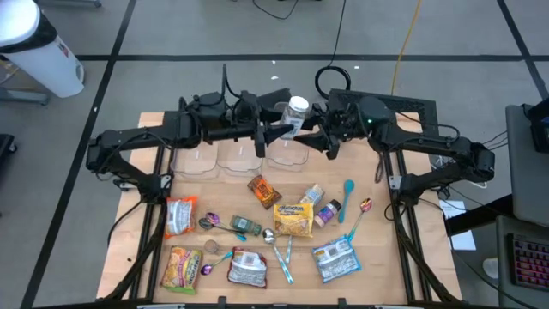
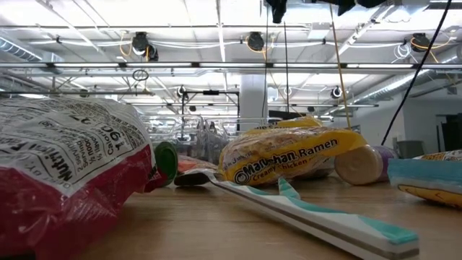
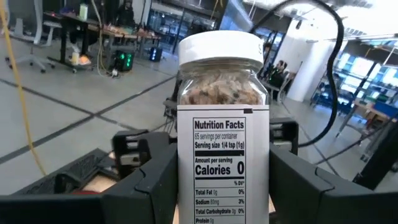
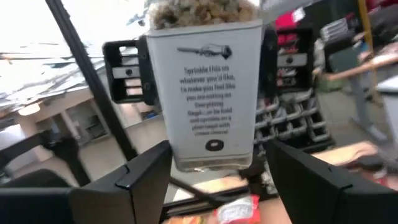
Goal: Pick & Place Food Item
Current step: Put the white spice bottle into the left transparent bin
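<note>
A clear spice jar (image 1: 298,110) with a white lid and a white label is held in the air above the table's far middle. It shows in the left wrist view (image 3: 222,93) and the right wrist view (image 4: 214,93). My left gripper (image 1: 279,129) comes from the left and is shut on the jar. My right gripper (image 1: 319,129) faces it from the right. It is open, with its fingers (image 4: 146,171) on either side of the jar's lower part. I cannot tell whether they touch it. My left gripper pinches the jar's labelled body (image 3: 186,186) between its two fingers, one on each side. The fingers come about level from the table's left. The jar stands roughly upright, lid up, lifted clear of the table.
Three clear tubs (image 1: 241,159) stand in a row below the grippers. Nearer lie a yellow ramen pack (image 1: 292,220), other snack packs (image 1: 180,215), small jars, and spoons (image 1: 350,199). In the low view a red and white pack (image 2: 65,173) and the ramen pack (image 2: 289,162) fill the foreground.
</note>
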Controlling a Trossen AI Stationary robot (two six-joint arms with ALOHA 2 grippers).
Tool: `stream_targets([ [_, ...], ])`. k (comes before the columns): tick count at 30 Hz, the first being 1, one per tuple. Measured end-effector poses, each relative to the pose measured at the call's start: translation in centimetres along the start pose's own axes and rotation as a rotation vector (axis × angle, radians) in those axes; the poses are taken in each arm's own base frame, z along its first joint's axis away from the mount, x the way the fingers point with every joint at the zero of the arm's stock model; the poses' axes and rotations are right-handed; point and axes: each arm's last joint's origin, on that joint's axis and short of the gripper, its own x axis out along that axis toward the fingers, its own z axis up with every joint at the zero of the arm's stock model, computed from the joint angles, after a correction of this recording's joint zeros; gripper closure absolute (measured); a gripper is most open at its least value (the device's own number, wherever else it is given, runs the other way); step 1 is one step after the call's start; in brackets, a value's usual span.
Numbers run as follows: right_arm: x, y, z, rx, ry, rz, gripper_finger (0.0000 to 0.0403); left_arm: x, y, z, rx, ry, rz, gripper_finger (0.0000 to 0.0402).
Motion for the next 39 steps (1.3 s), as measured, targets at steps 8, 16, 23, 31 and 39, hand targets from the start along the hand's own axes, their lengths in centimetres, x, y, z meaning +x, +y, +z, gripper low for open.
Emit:
stream_targets([
  [8, 0.8, -0.6, -0.3, 0.006, -0.039, 0.018, 0.0128, 0.2, 0.1, -0.2, 0.004, -0.001, -0.002, 0.0198],
  [16, 0.8, -0.5, -0.1, -0.035, -0.064, 0.035, 0.0144, 1.6, 0.4, -1.4, -0.009, 0.028, -0.011, 0.0198],
  [23, 0.8, -0.5, -0.3, -0.04, -0.031, 0.054, 0.0185, 2.5, 0.8, -1.8, -0.007, 0.008, -0.015, 0.0198],
  [31, 0.8, -0.5, -0.4, -0.06, -0.023, 0.056, 0.0212, 2.5, 1.4, -1.6, 0.001, -0.001, -0.011, 0.0198],
  [39, 0.8, -0.8, -0.8, -0.074, 0.015, 0.045, 0.0212, 2.5, 1.5, -1.6, -0.003, -0.001, 0.007, 0.0113],
])
